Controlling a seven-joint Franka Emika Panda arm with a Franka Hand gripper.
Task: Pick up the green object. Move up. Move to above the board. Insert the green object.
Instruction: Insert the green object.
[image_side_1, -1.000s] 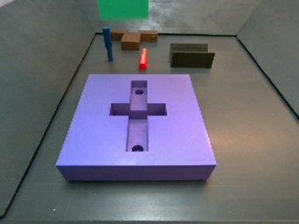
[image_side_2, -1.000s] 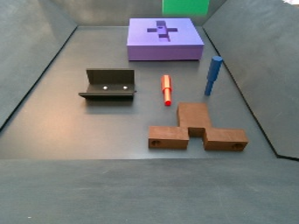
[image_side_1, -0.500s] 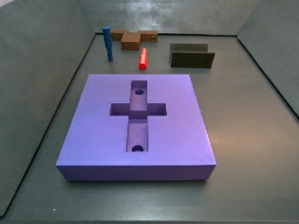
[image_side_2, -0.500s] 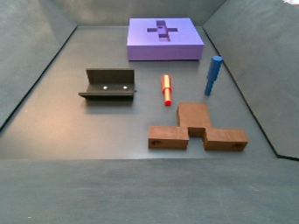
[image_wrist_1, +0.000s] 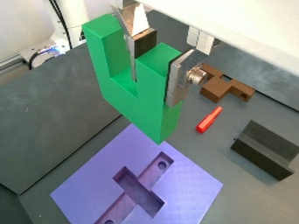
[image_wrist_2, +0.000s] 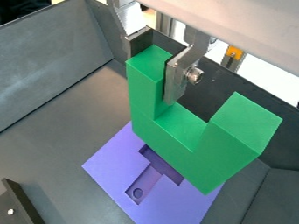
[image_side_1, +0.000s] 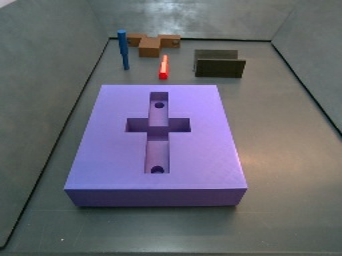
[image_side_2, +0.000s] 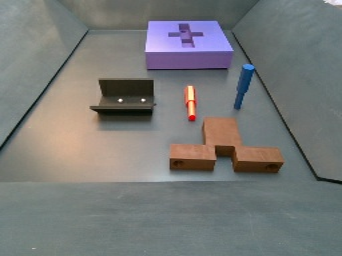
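My gripper (image_wrist_1: 156, 66) is shut on one prong of the bright green U-shaped object (image_wrist_1: 135, 92), seen in both wrist views (image_wrist_2: 187, 140). It hangs high over the purple board (image_wrist_1: 105, 188), whose cross-shaped recess lies below the block's base (image_wrist_2: 111, 157). In both side views the board (image_side_1: 201, 140) (image_side_2: 167, 50) shows with its recess bare, and the gripper and green object are out of view above the frame.
A brown block (image_side_2: 227, 150), a red stick (image_side_2: 190, 100) and an upright blue post (image_side_2: 245, 85) lie on the floor beyond the board. The dark fixture (image_side_2: 124, 97) stands beside them. Grey walls enclose the floor.
Earlier the green object showed at the top edge of both side views. It has since risen out of those views. The board and other pieces have not moved.
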